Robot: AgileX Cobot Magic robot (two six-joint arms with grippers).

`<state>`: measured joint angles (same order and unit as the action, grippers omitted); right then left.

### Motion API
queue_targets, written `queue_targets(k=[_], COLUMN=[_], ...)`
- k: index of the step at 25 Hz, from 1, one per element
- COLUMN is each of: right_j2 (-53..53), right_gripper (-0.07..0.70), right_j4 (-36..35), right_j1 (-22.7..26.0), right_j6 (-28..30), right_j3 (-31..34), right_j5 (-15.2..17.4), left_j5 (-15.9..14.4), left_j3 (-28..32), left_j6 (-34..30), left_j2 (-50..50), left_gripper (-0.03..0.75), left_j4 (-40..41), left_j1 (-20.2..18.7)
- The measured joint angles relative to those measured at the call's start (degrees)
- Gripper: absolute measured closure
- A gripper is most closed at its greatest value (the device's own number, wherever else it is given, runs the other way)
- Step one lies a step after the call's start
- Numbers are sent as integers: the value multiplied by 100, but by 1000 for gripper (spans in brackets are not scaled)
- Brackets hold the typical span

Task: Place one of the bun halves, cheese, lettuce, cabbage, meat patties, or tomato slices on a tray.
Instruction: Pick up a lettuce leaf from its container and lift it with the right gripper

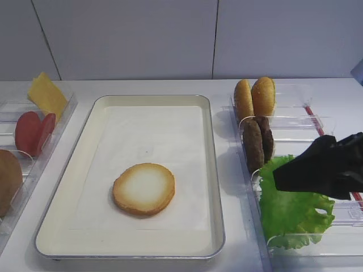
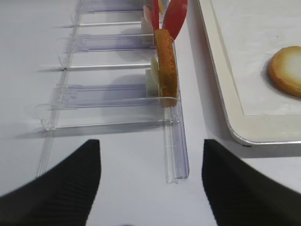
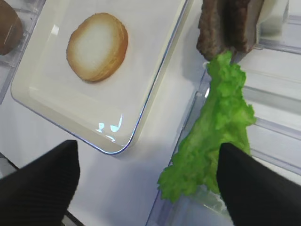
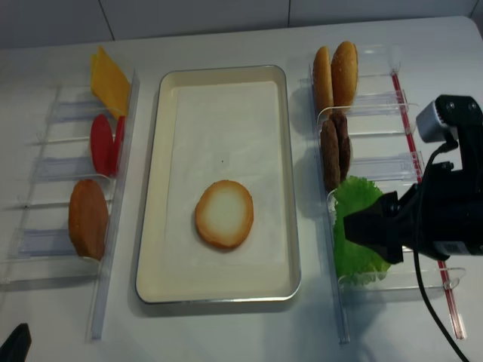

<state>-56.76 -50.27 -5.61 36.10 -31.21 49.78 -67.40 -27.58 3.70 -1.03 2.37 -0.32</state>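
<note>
Tray (image 1: 212,170): cream metal with white paper lining, in the middle of the white table (image 1: 142,85), between two rows of clear plastic bins.
Bun half on tray (image 1: 144,188): lies flat, pale toasted face up, toward the 6 o'clock end of the tray, apart from the rim.
Lettuce (image 1: 295,212): frilly green leaf standing in the nearest right-hand bin (image 4: 392,283), at 3 o'clock from the bun half; in the right wrist view it rises between the two black fingers.
Right gripper (image 1: 283,175): over the lettuce bin, jaws spread wide; one finger (image 3: 256,186) stands just beside or against the leaf's edge, the other (image 3: 37,181) over the bare table. Nothing is grasped.
Meat patties (image 1: 258,141): two dark discs on edge in the bin at 12 o'clock from the lettuce.
Other bun halves (image 1: 254,97): two on edge in the far right bin.
Cheese (image 1: 46,93): yellow slice in the far left bin.
Tomato slices (image 1: 34,131): red, on edge, at 6 o'clock from the cheese.
Left gripper (image 2: 150,188): jaws released and wide apart above the table near the left bins, holding nothing.
</note>
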Motion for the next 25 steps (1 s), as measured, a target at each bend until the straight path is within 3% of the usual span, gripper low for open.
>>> queue_targets(k=[4, 17, 21, 25], right_j2=[0, -754, -754, -754], right_gripper=[28, 43, 142, 311], right_j4=[-32, -236, -236, -236], right_j1=[0, 0, 0, 0], right_j6=[14, 14, 14, 14], right_j3=[0, 0, 0, 0], right_j5=[-172, -171, -171, -171], left_j5=[0, 0, 0, 0], left_j3=[0, 0, 0, 0], left_j6=[0, 0, 0, 0], left_j2=[0, 0, 0, 0], left_gripper=[284, 284, 284, 284], left_j4=[0, 0, 0, 0], left_j1=[0, 0, 0, 0])
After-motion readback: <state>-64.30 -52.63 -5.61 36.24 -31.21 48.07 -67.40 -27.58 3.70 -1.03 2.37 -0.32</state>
